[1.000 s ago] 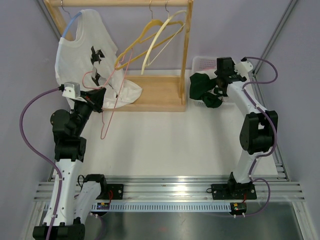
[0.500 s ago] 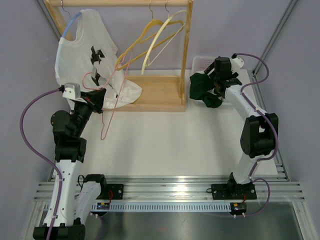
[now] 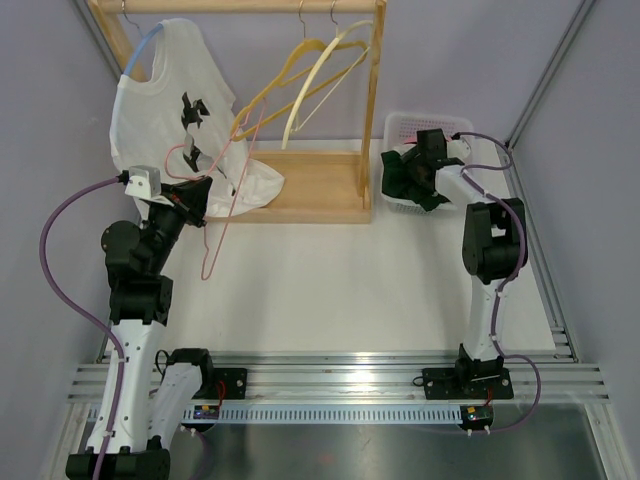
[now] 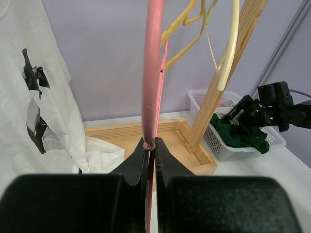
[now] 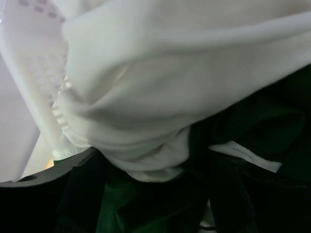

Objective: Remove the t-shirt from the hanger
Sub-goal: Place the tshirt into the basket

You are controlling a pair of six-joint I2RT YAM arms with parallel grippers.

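From above, the white t-shirt (image 3: 160, 115) is seen hung on a blue hanger (image 3: 148, 42) at the left end of the wooden rack (image 3: 310, 190), its hem bunched on the rack's base; a pink hanger (image 3: 215, 240) is pinched by the left end effector (image 3: 197, 192) just in front of the rack's left edge, its lower corner over the bench (image 3: 330, 290); open bench is seen between the rack's front edge and the arm bases; the right end effector (image 3: 425, 170) is lowered into the white basket (image 3: 400, 122) beside the rack's right post, over a dark green garment (image 3: 395, 170)

In the left wrist view, the jaws are pressed together on the pink hanger's rod (image 4: 151, 73); the t-shirt (image 4: 29, 97) hangs close at the left

In the right wrist view, white cloth (image 5: 170, 73) and the green garment (image 5: 146, 208) fill the frame against the basket wall (image 5: 29, 58); this end effector is spread
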